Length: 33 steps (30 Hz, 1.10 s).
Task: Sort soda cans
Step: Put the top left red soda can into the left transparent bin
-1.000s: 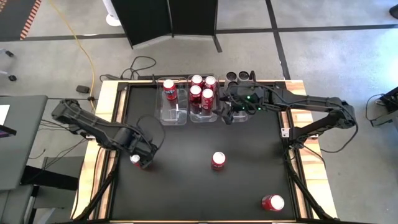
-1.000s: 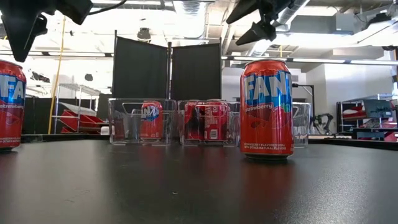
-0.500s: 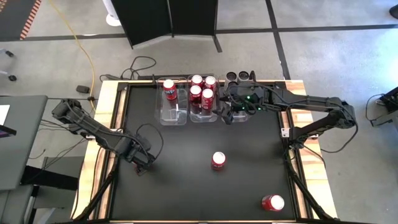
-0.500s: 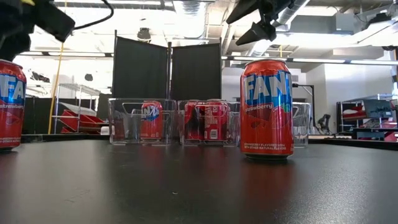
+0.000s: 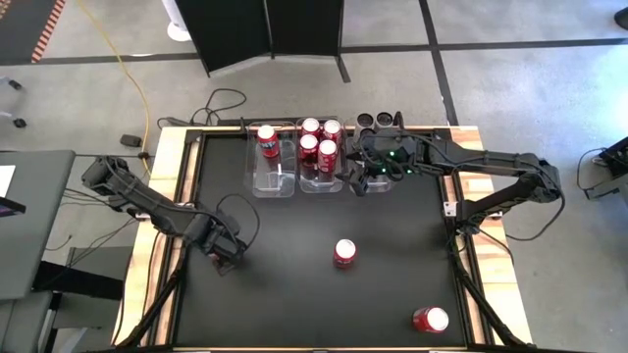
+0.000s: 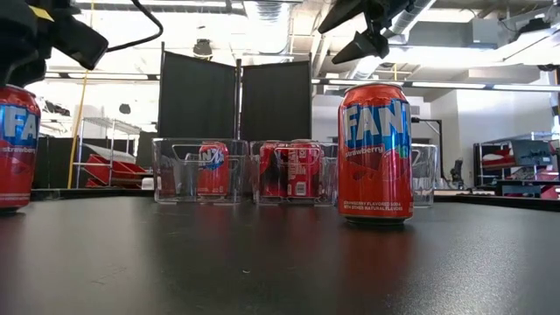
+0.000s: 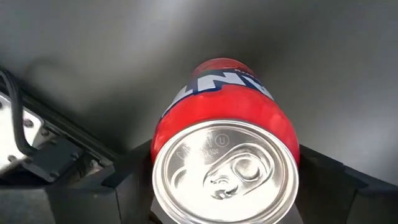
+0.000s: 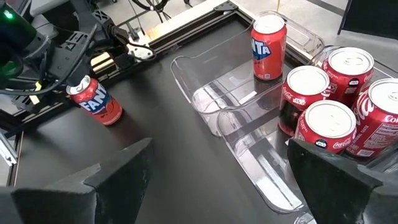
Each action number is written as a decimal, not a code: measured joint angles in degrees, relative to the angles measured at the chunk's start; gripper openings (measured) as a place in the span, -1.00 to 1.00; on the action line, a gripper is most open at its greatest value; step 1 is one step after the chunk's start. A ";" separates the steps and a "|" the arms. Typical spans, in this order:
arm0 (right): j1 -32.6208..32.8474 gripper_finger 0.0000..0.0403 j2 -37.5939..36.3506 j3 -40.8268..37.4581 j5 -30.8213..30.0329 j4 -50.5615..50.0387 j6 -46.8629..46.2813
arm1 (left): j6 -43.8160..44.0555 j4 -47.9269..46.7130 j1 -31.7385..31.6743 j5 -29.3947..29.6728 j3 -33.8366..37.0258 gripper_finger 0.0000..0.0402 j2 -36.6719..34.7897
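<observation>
Left gripper [image 5: 224, 257] sat low at the table's [image 5: 392, 275] left side, over a red Fanta can [image 7: 225, 163] that stood upright on the black top. In the left wrist view the can filled the gap between the two dark fingers [image 7: 118, 199], one on each side of it, silver top up. Fingers looked close against the can's sides, but whether they gripped it could not be told. In the right wrist view the same can appeared tilted under that gripper, and in the low view it stood at the left edge with the gripper above it.

Right gripper [image 5: 365, 179] hovered near the back bins, wide open, holding nothing. Its fingers [image 8: 118, 180] showed spread apart in the right wrist view.

Left bin [image 5: 278, 182] held one Fanta can [image 5: 267, 139] upright at its far end. Middle bin [image 5: 321, 184] held four red Coke cans [image 5: 318, 143] upright, packed together. A third bin sat under the right gripper, contents hidden.

One can [image 5: 344, 252] stood alone mid-table. Another can [image 5: 430, 320] sat near the front right corner. Two dark round tops [image 5: 381, 120] showed just behind the table's back edge.
</observation>
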<state>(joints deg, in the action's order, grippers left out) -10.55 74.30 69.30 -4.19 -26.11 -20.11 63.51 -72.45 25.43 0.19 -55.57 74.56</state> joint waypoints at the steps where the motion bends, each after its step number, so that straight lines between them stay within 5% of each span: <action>1: 0.00 0.90 0.00 0.00 0.00 -0.03 -0.22 | -0.67 -0.39 -0.53 0.13 -0.49 0.45 0.08; 13: 0.02 0.90 -0.11 0.02 2.76 -0.96 -3.83 | -22.05 -17.63 -13.98 1.03 -24.46 0.45 0.18; 20: 0.01 0.90 -0.11 0.02 2.93 -6.45 -8.05 | -41.78 -17.63 -28.30 5.95 -37.59 0.45 3.12; 33: 2.61 0.90 -0.11 0.02 0.68 -10.65 -13.31 | -78.13 -10.22 -50.05 10.60 -50.79 0.45 21.66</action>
<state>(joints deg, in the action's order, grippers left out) -7.94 74.19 69.32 -3.51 -36.76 -33.42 -14.62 -82.67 -24.63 10.79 -106.36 96.22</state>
